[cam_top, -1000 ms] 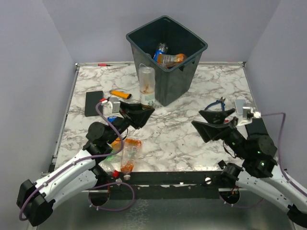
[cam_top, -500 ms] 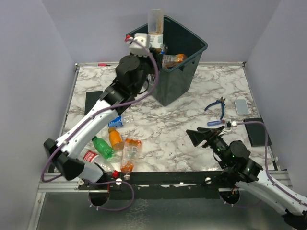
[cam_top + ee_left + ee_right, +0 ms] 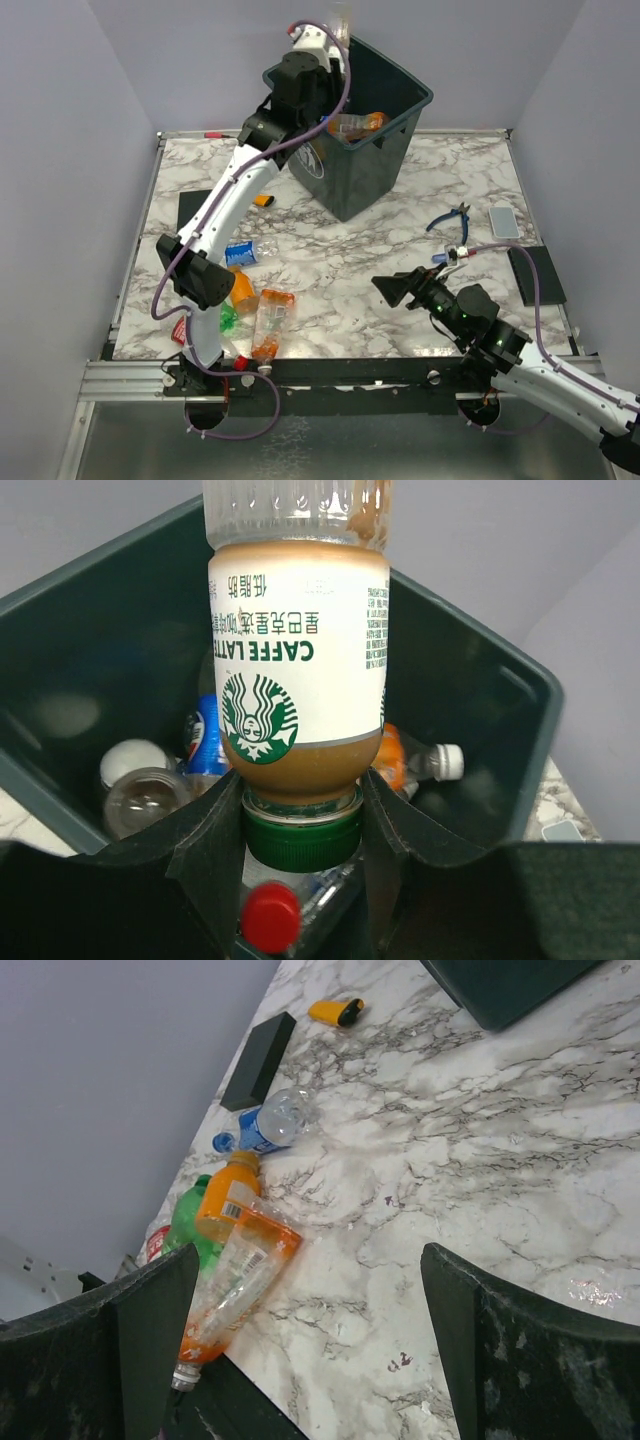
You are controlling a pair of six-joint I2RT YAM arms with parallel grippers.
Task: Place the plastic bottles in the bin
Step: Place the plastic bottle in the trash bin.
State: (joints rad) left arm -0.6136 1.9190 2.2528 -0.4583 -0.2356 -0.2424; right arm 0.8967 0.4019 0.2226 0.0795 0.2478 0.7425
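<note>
Bin: far centre of the table, unmoved over the last second. It already holds several bottles. The left wrist view shows, among others, a red-capped bottle and a white-capped orange bottle.

Left arm: the main change. A second ago it is high over the table in front of the bin. Now it is stretched up and out, with the left gripper above the bin's open mouth. Its fingers are clenched on the neck and green cap of the latte bottle. The cap end points down and the body sticks up above the gripper. Judgement: the carry is done and only the release remains for this bottle. It should drop inside, since the bin walls frame it in the wrist view.

Right arm: has drawn back toward the near edge and turned leftward. The right gripper is spread wide, with nothing between its fingers.

On the table, near-left corner, close together:
- clear orange-labelled bottle
- orange bottle
- green bottle
- blue-labelled bottle

Judgement: the right gripper is waiting away from this cluster, so the task is well short of finished.
</note>
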